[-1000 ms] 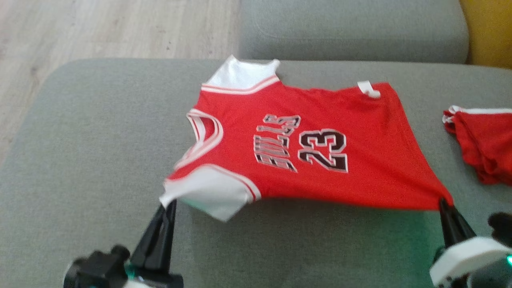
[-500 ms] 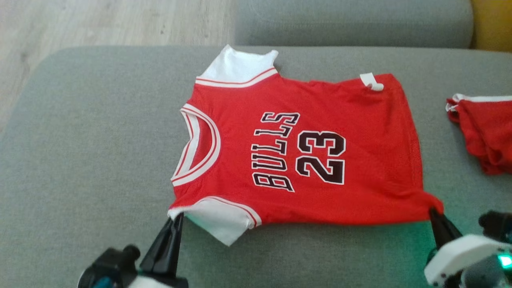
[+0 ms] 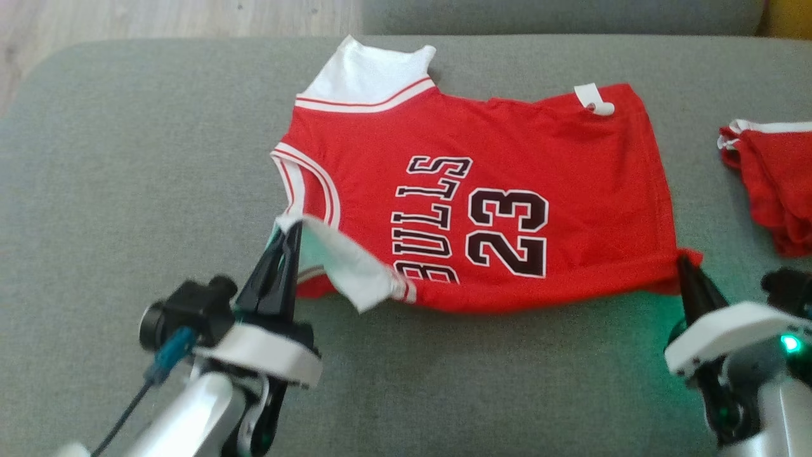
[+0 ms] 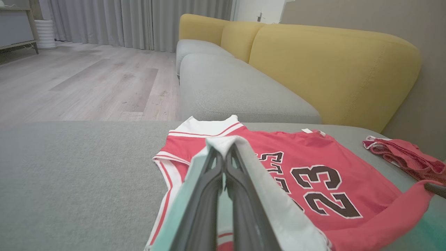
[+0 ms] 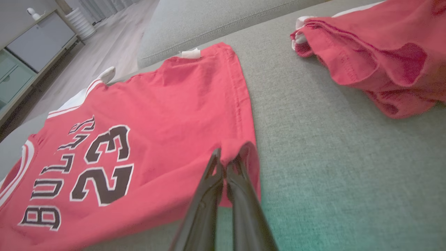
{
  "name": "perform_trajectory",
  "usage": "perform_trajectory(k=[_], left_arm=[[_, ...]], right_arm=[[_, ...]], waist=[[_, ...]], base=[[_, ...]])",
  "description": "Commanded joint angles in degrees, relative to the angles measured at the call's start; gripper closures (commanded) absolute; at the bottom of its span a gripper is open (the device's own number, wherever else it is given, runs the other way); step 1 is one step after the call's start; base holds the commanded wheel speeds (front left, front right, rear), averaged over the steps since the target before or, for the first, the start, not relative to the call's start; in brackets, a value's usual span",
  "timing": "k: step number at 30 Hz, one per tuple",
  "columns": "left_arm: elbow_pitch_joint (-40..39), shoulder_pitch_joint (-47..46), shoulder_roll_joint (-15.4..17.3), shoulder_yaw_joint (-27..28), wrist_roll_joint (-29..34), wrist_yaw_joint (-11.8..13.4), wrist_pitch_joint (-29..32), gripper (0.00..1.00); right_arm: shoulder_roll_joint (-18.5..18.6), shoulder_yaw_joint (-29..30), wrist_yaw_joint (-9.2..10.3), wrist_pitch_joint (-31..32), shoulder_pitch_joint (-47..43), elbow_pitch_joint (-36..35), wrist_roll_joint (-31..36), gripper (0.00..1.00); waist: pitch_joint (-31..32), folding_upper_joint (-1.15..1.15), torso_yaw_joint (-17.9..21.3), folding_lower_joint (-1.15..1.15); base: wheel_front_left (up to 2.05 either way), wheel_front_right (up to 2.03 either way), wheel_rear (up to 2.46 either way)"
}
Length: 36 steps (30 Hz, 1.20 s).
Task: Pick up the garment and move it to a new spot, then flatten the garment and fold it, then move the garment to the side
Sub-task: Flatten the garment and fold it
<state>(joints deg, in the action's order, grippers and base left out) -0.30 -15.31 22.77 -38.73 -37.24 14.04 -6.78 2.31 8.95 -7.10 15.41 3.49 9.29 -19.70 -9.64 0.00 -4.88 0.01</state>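
Observation:
The garment (image 3: 507, 139) is a red jersey with white sleeves, printed "BULLS 23". It lies spread on the grey cushion (image 3: 127, 158). My left gripper (image 3: 293, 227) is shut on the near white sleeve, which is lifted and folded back over the collar side. In the left wrist view the white cloth drapes over both sides of the left gripper (image 4: 223, 150), with the garment (image 4: 348, 157) beyond it. My right gripper (image 3: 682, 260) is shut on the near hem corner. In the right wrist view the right gripper (image 5: 226, 157) pinches that corner, raised off the garment (image 5: 167, 104).
A second, bunched red cloth (image 3: 771, 190) lies on the cushion to the right, close to my right arm, red cloth (image 5: 376, 59). A further grey seat and yellow backrest (image 4: 331, 62) stand behind. Wooden floor (image 3: 158, 19) lies past the cushion's far left edge.
Both grippers have moved away from me, carrying the near sleeve and hem corner over the jersey, so the near edge has lifted and begun to fold. The head camera has tilted down.

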Motion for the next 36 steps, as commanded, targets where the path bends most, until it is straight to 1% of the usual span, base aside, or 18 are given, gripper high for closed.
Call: perform_trajectory(k=[1, 5, 10, 16, 17, 19, 20, 21, 22, 23, 24, 29, 32, 33, 36], left_arm=[[-0.9, -3.2, 0.5, 2.6, 0.5, -0.3, -0.7, 1.00], [2.9, -7.8, -1.1, 3.0, 1.1, -1.2, -1.8, 1.00], [7.9, -12.5, -2.4, 3.9, 1.9, -1.3, -3.3, 1.00], [13.3, -16.3, -3.5, 4.4, 2.6, -1.8, -4.9, 1.00], [14.2, -16.9, -3.7, 4.4, 2.7, -2.0, -5.0, 1.00], [15.9, -18.0, -4.0, 4.3, 3.0, -2.3, -5.3, 1.00], [16.6, -18.5, -4.2, 4.4, 3.0, -2.3, -5.5, 1.00], [17.2, -19.0, -4.4, 4.6, 3.0, -2.3, -5.8, 0.93], [17.6, -19.4, -4.7, 4.9, 3.2, -2.3, -6.2, 0.60], [17.8, -19.7, -4.9, 5.2, 3.4, -2.1, -6.6, 0.12], [18.0, -19.9, -5.1, 5.6, 3.6, -2.0, -7.0, 0.00], [16.8, -19.4, -5.7, 7.1, 4.8, -1.8, -8.0, 0.00], [14.4, -17.5, -5.8, 7.8, 5.5, -1.8, -8.1, 0.00], [14.4, -17.5, -5.8, 7.8, 5.5, -1.8, -8.1, 0.00], [11.6, -13.9, -5.6, 8.4, 5.1, -1.9, -8.2, 0.00]], right_arm=[[0.6, -1.0, -0.39, -0.9, 3.0, -1.4, -0.4, 1.00], [0.6, -1.0, -0.39, -2.5, 7.7, 1.8, 0.2, 1.00], [0.6, -2.2, -0.39, -3.0, 12.8, 5.7, 2.4, 1.00], [0.6, -3.1, -0.39, -1.8, 17.8, 8.6, 6.4, 1.00], [0.6, -3.3, -0.39, -1.4, 18.5, 8.8, 7.0, 0.98], [0.6, -3.9, -0.39, -0.5, 19.7, 8.9, 8.9, 0.59], [0.6, -4.0, -0.39, -0.2, 20.2, 8.8, 9.6, 0.24], [0.6, -4.0, -0.39, 0.1, 20.8, 8.7, 10.2, 0.00], [0.6, -4.2, -0.39, 0.4, 21.2, 8.5, 10.9, 0.00], [0.6, -4.2, -0.39, 0.5, 21.6, 8.3, 11.4, 0.00], [0.6, -4.1, -0.39, 0.4, 22.0, 7.8, 11.7, 0.00], [0.6, -3.4, -0.39, -1.1, 21.9, 4.7, 12.2, 0.00], [0.6, -3.4, -0.39, -1.0, 19.7, 1.6, 11.9, 0.00], [0.6, -3.4, -0.39, -1.0, 19.7, 1.6, 11.9, 0.00], [0.6, -3.4, -0.39, -0.3, 15.9, -2.4, 11.7, 0.00]], waist=[[-0.8, 0.00, 0.4, -0.01], [-2.9, 0.00, 1.2, -0.01], [-5.4, 0.00, 1.9, -0.01], [-7.1, 0.00, 2.6, -0.01], [-7.2, 0.00, 2.6, -0.01], [-7.4, 0.00, 2.8, -0.01], [-7.5, 0.00, 2.8, -0.01], [-7.6, 0.00, 2.8, -0.01], [-7.6, 0.00, 2.9, -0.01], [-7.7, 0.00, 2.8, -0.01], [-7.7, 0.00, 2.8, -0.01], [-7.4, 0.00, 2.4, -0.01], [-6.8, 0.00, 2.1, -0.01], [-6.8, 0.00, 2.1, -0.01], [-6.1, 0.00, 1.8, -0.01]], base=[[0.00, 0.00, 0.00], [0.00, 0.00, 0.00], [0.00, 0.00, 0.00], [0.00, 0.00, 0.00], [0.00, 0.00, 0.00], [0.00, 0.00, 0.00], [0.00, 0.00, 0.00], [0.00, 0.00, 0.00], [0.00, 0.00, 0.00], [0.00, 0.00, 0.00], [0.00, 0.00, 0.00], [0.00, 0.00, 0.00], [0.00, 0.00, 0.00], [0.00, 0.00, 0.00], [0.00, 0.00, 0.00]])
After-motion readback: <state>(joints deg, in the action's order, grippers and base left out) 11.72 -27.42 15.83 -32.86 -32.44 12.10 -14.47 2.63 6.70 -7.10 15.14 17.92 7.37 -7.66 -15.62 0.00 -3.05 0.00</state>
